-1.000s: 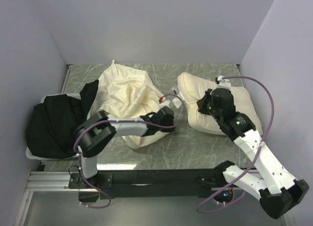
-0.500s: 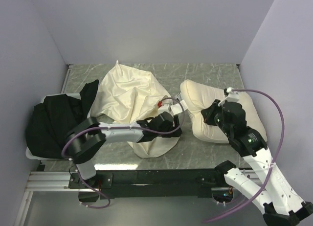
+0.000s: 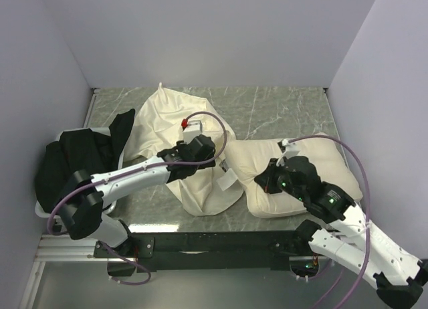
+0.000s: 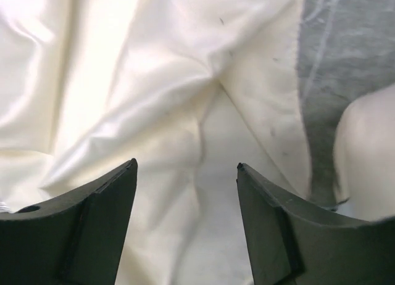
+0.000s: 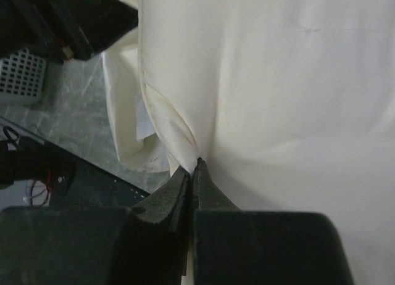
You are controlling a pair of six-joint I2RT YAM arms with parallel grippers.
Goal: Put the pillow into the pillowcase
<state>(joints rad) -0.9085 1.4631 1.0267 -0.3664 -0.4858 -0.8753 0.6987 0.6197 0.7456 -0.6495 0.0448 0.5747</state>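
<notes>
Pillow (image 3: 328,158): lies flat on the right half of the table (image 3: 267,112). Its left end sits just beside the near lobe of the pillowcase (image 3: 174,115). From above I cannot tell whether the two touch.

Pillowcase: a limp, wrinkled heap left of centre, running from the far left of the table down toward the near edge. It is well crumpled, and no open mouth can be made out.

Tag (image 3: 228,182): small and white, at the right side of the pillowcase's near lobe, facing the pillow.

Left gripper (image 4: 185,168): the fingers stand wide apart with nothing between them. It points down over glossy folds of the pillowcase. The wrist view also shows a strip of bare table and a rounded edge of the pillow at the right. Contact with the fabric cannot be determined.

Right gripper (image 5: 193,168): the fingertips are pressed together and clamped on a pinch of the pillow at its seamed edge, where the cloth puckers into the tips. From above, the arm lies across the pillow, with the gripper toward its near-left part.

Black cloth heap (image 3: 73,165): at the far left, resting partly in a white tray (image 3: 44,214). Its right edge meets the pillowcase.
</notes>
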